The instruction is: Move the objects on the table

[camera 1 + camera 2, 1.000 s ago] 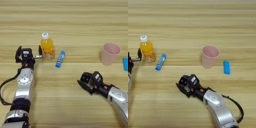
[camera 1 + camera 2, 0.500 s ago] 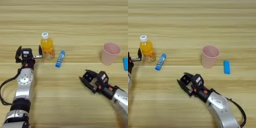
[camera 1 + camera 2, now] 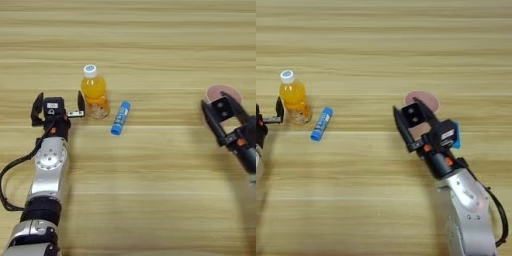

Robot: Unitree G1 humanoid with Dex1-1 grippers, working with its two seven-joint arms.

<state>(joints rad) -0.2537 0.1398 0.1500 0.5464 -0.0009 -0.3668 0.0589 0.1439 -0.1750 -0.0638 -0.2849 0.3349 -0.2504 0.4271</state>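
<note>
Two pincers in shot: only the right one is busy.
Right pincer (image 3: pixel 415 124): fingers part shut, hanging right at the pink cup (image 3: pixel 422 99) and covering most of it, so only the rim peeks out behind.
Left pincer (image 3: pixel 56 105): parked at the left, spread apart and holding nothing, one finger just beside the orange-drink bottle (image 3: pixel 94 92).
Bottle: upright, white cap on, left part of the worktop (image 3: pixel 150 45).
Blue-and-white tube (image 3: pixel 120 117): lying flat just right of the bottle, tilted a bit.
Small blue thing (image 3: pixel 456 140): mostly hidden behind the right arm, can't say what it is.
Step, my guess: carrying something over past the cup.
How I'd do it: cup tapers and looks light, so keep well clear above it so it doesn't tip.
</note>
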